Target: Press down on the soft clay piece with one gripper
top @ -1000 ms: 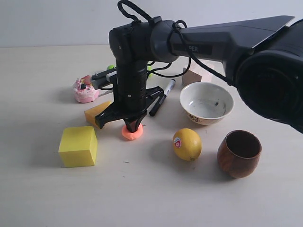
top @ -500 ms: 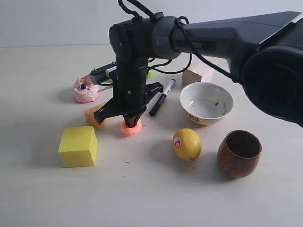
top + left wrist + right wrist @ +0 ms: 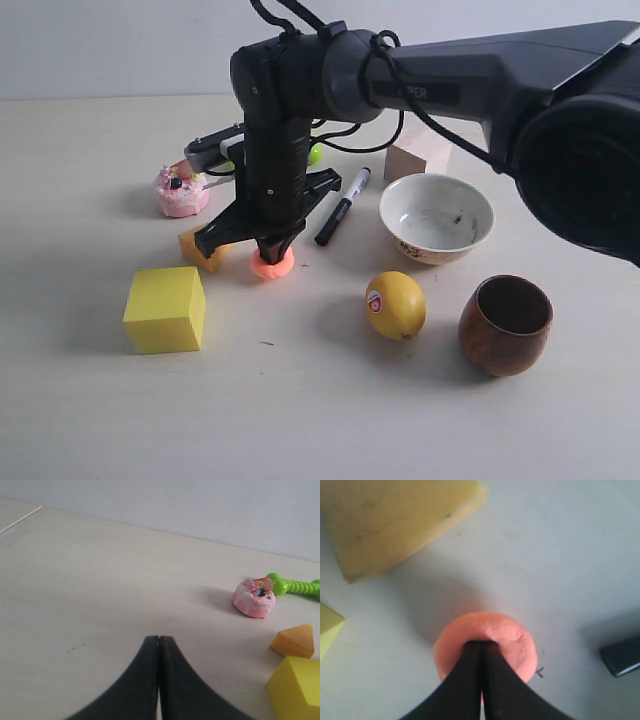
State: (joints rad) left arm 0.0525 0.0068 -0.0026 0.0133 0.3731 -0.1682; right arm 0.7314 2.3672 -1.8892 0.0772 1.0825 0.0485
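Salmon-orange soft clay piece [image 3: 272, 268] has slid towards the orange wedge [image 3: 198, 252] with the right gripper [image 3: 273, 254], whose closed tips stay pressed in it; I think it sticks.

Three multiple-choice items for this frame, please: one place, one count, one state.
1. The black marker pen lies: A) on the pink toy cake; B) beside the white ceramic bowl; C) on the yellow cube.
2. Open vessels in view: A) one; B) two; C) four.
3. The right tool is: A) shut, tips against the salmon-orange clay lump; B) open over the lemon; C) gripping the marker.
Answers: B, it lies next to the bowl; B, bowl plus brown wooden cup; A, jaws closed, tips meeting the clay.
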